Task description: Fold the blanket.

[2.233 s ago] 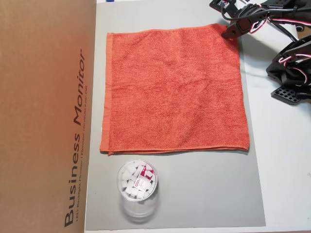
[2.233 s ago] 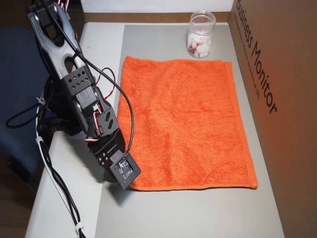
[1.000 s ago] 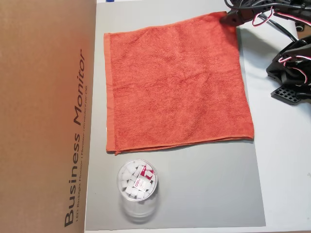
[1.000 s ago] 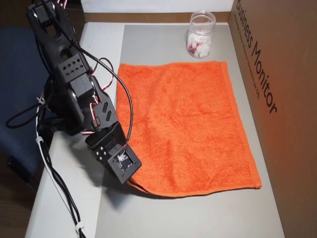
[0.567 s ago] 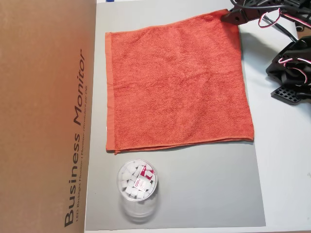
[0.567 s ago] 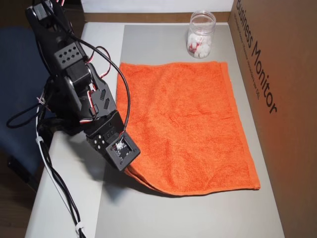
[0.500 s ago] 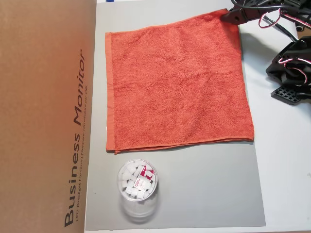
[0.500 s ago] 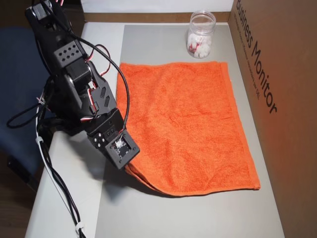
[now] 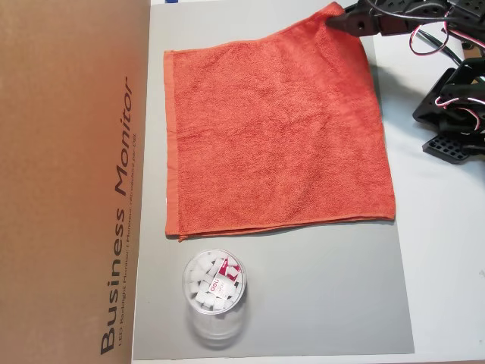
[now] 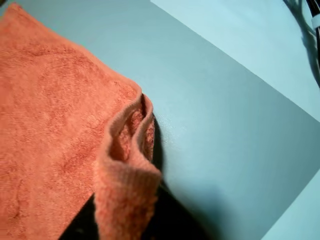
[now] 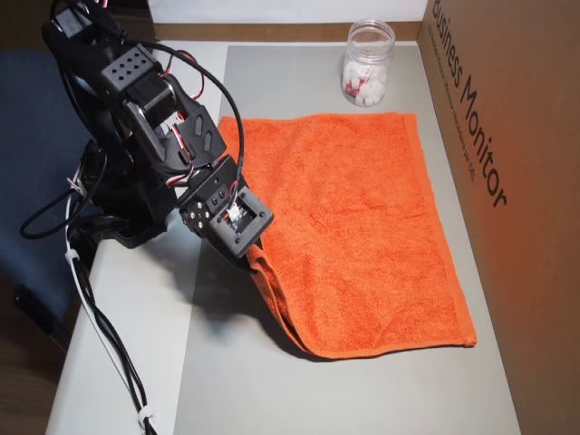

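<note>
The orange-red blanket (image 9: 276, 129) lies mostly flat on the grey mat (image 9: 303, 303). One corner is raised off the mat, and my gripper (image 9: 339, 18) is shut on that corner at the top right of an overhead view. In another overhead view the gripper (image 11: 251, 255) holds the corner above the blanket (image 11: 362, 217), and the edge below it hangs in a fold. The wrist view shows the pinched corner of the blanket (image 10: 122, 190) bunched between the dark fingers (image 10: 170, 217), with bare mat (image 10: 225, 130) beyond.
A brown cardboard box (image 9: 68, 182) borders one side of the mat; it is the same box (image 11: 517, 136) in the other overhead view. A clear jar (image 9: 214, 292) of white pieces stands on the mat near the blanket's far edge. The arm's base and cables (image 11: 109, 181) stand beside the mat.
The gripper has lifted the held corner higher and carried it inward over the blanket. The edge under it now hangs in a longer fold. The rest of the blanket has shifted slightly.
</note>
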You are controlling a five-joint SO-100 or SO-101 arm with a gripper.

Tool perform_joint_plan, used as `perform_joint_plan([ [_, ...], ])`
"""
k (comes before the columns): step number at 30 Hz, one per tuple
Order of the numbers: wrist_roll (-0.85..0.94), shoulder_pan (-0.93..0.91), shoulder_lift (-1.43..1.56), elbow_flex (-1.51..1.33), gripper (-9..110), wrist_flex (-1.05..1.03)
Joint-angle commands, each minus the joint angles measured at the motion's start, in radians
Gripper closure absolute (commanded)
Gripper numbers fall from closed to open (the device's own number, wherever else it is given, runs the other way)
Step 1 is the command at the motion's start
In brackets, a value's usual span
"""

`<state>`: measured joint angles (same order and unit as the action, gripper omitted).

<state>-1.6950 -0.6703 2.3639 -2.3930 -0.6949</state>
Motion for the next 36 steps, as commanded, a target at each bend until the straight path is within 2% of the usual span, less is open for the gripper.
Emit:
perform_joint_plan([
  [1,-0.029,0.037,0.031,0.083,102,-0.002],
  [8,-0.086,0.117,0.015,0.183,102,0.000],
  [23,-0.086,0.281,0.000,0.285,102,0.014],
  [36,-0.067,0.417,-0.304,0.612,102,0.014],
])
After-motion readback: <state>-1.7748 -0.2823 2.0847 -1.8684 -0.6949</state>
